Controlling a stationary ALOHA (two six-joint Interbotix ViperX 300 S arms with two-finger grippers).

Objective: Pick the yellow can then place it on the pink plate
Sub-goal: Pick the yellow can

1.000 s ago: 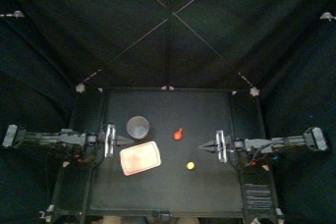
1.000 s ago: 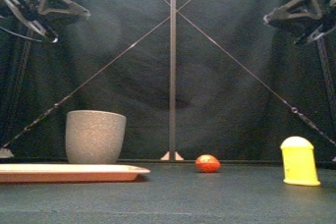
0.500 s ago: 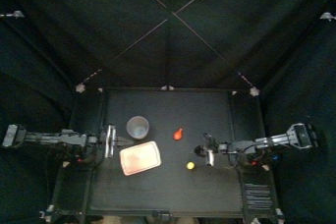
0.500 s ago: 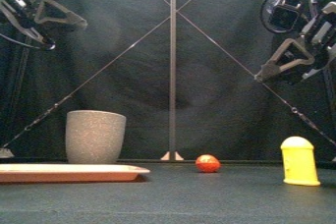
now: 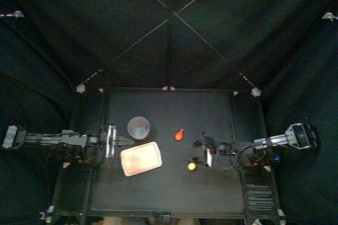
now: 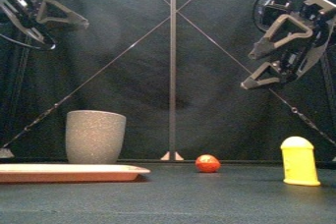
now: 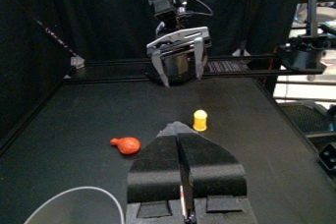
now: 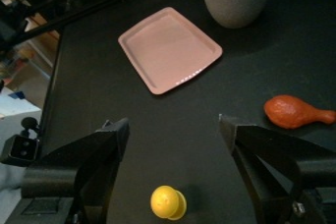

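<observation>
The yellow can (image 5: 193,166) stands upright at the table's front right, also shown in the front view (image 6: 301,160). The flat pink plate (image 5: 140,158) lies at the front left (image 6: 73,172). My right gripper (image 5: 204,151) hangs open above the table, just behind the can and well above it (image 6: 252,71). In the right wrist view its jaws stand wide apart (image 8: 172,123), with the can (image 8: 167,201) between them below and the plate (image 8: 171,49) beyond. My left gripper (image 5: 103,146) rests shut at the left (image 7: 184,147).
A tall grey speckled cup (image 5: 138,125) stands behind the plate (image 6: 94,136). A small red toy (image 5: 180,130) lies near the middle (image 6: 207,163), between the cup and the can.
My right arm has swung in from the right rail toward the middle and tilted downward over the yellow can. The left arm has not moved.
</observation>
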